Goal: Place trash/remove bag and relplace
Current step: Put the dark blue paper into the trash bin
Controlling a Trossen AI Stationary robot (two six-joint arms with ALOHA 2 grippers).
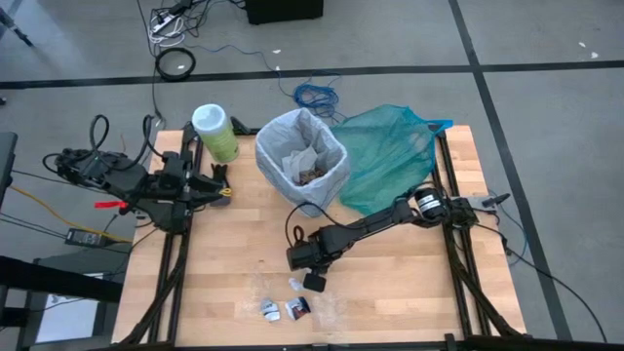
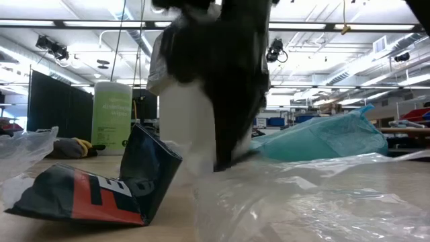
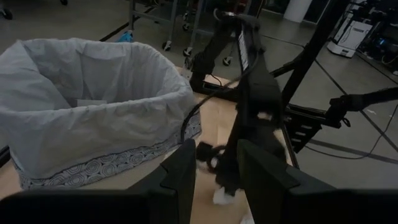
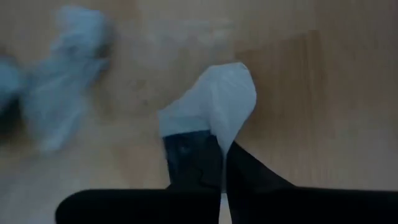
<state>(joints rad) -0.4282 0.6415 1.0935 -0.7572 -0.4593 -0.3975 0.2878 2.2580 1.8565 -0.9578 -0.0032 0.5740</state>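
One white scrap (image 4: pixel 214 102) in right tool (image 4: pixel 224 163) — more scraps (image 1: pixel 284 309) on table (image 1: pixel 409 273).

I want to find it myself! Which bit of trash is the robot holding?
Find the bin at the table's far edge, then follow the right arm toward the near edge to the right gripper. It is shut on a white paper scrap lifted just off the wood. The other scraps lie loose nearer the edge, and one is dark with red, not plain white.
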